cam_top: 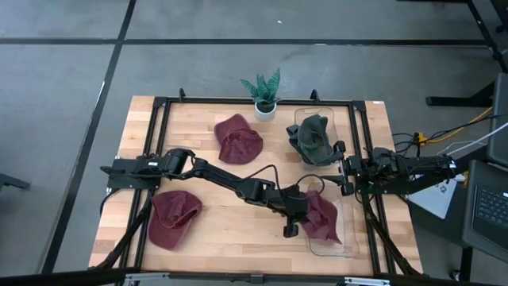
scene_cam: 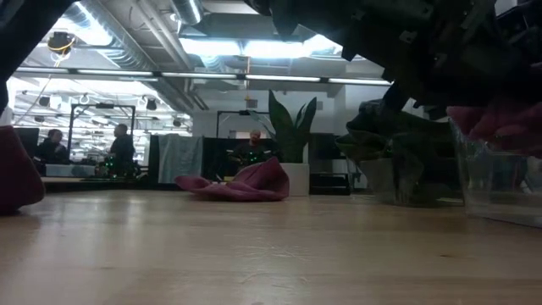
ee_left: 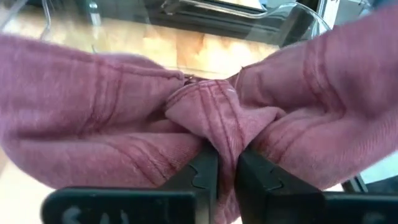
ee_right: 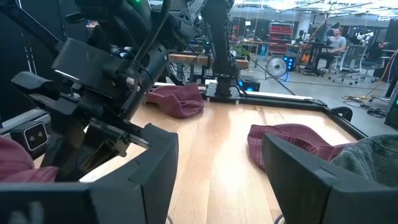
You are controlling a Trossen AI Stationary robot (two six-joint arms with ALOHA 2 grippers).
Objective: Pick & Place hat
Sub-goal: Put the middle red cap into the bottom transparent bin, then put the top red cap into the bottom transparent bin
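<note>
High view: three maroon hats and one dark green hat (cam_top: 312, 137) on the wooden table (cam_top: 238, 230). One maroon hat near the table's left front (cam_top: 173, 218), another behind centre (cam_top: 238, 138), just beside a small potted plant (cam_top: 264, 94). Third maroon hat (cam_top: 322, 216) crumpled, hanging over the near end of a clear plastic bin (cam_top: 349, 246) at the right side, with the left gripper (cam_top: 292, 224) at its edge. Green hat inside a second clear bin behind the first. Right gripper (cam_top: 343, 168) waiting beside the bin, fingers spread.

Low view: one maroon hat (scene_cam: 241, 183) lying flat in front of the white plant pot (scene_cam: 295, 179); green hat (scene_cam: 398, 140) and a maroon fold (scene_cam: 500, 123) visible through the clear bin walls (scene_cam: 483, 182). People in the room behind.

Left wrist view: soft faded-maroon fabric with stitched seam lines, bunched into a fold pinched between the two dark fingers (ee_left: 202, 177), nearly closed on the cloth. Clear bin rim (ee_left: 292, 12) beyond.

Right wrist view: own fingers (ee_right: 305, 177) wide apart, nothing between. Two maroon hats on the table, one far (ee_right: 177, 98), one nearer (ee_right: 292, 140).
</note>
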